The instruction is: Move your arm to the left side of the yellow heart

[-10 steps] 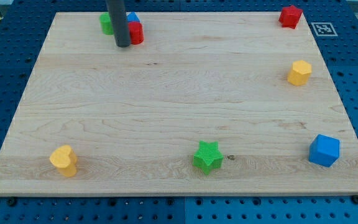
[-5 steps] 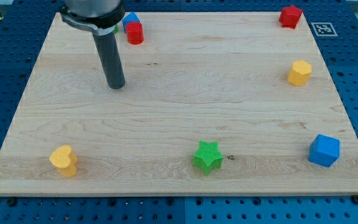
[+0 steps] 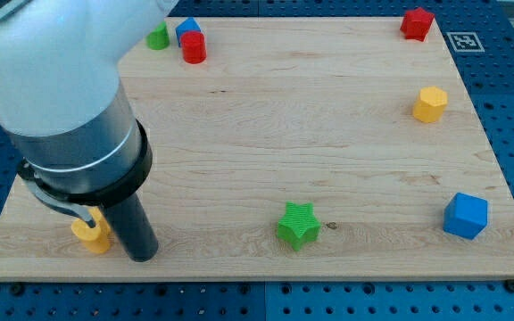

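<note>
The yellow heart (image 3: pixel 90 235) lies near the board's bottom left corner, partly hidden behind the arm. My tip (image 3: pixel 141 256) stands on the board just to the view's right of the heart, very close to it or touching; I cannot tell which. The rod (image 3: pixel 132 227) rises from there into the large white and grey arm body (image 3: pixel 61 98), which covers the board's left part.
A green star (image 3: pixel 298 224) sits at bottom centre. A blue cube (image 3: pixel 465 216) is at bottom right. A yellow hexagon block (image 3: pixel 430 104) is at right, a red block (image 3: pixel 417 22) at top right. Green (image 3: pixel 157 37), blue (image 3: pixel 186 28) and red (image 3: pixel 194 48) blocks cluster at top left.
My tip has travelled from the top left cluster down the board toward the view's bottom, ending beside the yellow heart's right side. No block has moved.
</note>
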{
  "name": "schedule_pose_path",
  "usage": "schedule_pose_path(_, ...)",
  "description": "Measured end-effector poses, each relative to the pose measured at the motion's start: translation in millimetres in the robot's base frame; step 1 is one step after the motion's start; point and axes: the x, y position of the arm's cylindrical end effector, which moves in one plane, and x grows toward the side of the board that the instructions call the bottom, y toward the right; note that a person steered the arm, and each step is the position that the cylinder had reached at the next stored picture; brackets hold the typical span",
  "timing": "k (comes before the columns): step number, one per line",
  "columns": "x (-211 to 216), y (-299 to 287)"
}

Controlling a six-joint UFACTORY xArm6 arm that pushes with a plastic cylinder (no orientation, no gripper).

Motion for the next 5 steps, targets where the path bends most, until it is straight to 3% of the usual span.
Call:
schedule_pose_path(2,18.0,-11.7)
schedule_pose_path(4,15.6,-106.5)
schedule_pose_path(5,6.1,-109.2)
